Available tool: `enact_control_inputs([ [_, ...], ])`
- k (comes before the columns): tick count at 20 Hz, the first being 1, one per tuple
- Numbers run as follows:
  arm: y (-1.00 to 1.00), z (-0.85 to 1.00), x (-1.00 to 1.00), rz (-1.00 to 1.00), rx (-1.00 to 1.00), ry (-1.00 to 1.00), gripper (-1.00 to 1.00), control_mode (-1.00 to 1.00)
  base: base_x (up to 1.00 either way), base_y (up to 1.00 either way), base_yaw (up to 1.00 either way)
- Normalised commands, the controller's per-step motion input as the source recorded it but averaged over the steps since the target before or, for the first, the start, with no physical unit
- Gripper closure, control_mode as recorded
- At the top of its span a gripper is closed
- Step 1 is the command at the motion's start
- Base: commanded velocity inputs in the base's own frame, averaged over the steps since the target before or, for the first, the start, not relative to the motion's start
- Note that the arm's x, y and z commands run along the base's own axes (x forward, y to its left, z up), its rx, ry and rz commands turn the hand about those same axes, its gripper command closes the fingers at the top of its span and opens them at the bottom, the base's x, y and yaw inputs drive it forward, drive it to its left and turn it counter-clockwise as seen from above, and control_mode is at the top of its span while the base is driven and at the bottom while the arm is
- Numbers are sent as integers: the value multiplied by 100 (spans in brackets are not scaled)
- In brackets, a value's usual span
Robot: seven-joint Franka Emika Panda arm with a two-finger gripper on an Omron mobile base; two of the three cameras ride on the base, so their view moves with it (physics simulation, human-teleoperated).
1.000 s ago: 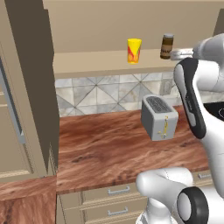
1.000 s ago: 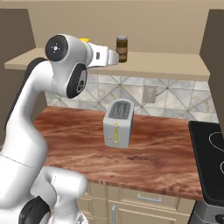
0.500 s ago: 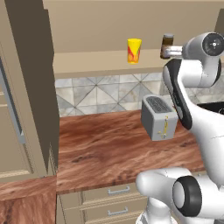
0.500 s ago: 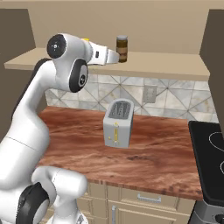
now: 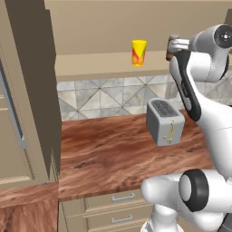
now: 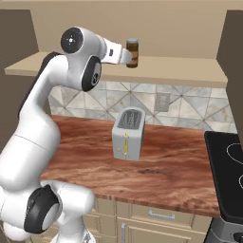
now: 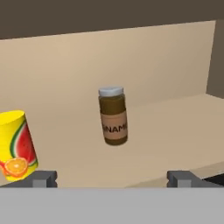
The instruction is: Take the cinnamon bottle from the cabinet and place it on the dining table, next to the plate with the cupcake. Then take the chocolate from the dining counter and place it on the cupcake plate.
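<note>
The cinnamon bottle, a dark-brown jar with a pale lid, stands upright on the beige shelf board of the cabinet. In the right base view the cinnamon bottle is just beyond my gripper, which is raised to shelf height. In the hand view my gripper is open, its two dark tips set wide apart, with the bottle centred ahead of them and not touched. The dining table, the cupcake plate and the chocolate are out of view.
A yellow cup with a fruit pattern stands on the shelf left of the bottle. Below, a grey toaster sits on the wood-grain counter. A black stove top lies at the right, and a tall cabinet side at the left.
The arm's upper joints have turned and the hand has come slightly up and closer to the bottle. The gripper stays open; the bottle and cup have not moved.
</note>
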Motion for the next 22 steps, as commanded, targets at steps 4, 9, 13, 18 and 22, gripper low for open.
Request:
enact_control_inputs([
  [4, -6, -15, 65, 6, 0, 7, -100, -100, 0, 0, 0],
  [9, 0, -20, 46, 0, 0, 2, -100, -100, 0, 0, 0],
  [13, -7, -16, 27, 0, -1, 0, -100, -100, 0, 0, 0],
  [18, -14, -2, 18, 0, -4, 0, -100, -100, 0, 0, 0],
  [22, -14, 0, 33, 0, -3, 0, -100, -100, 0, 0, 0],
])
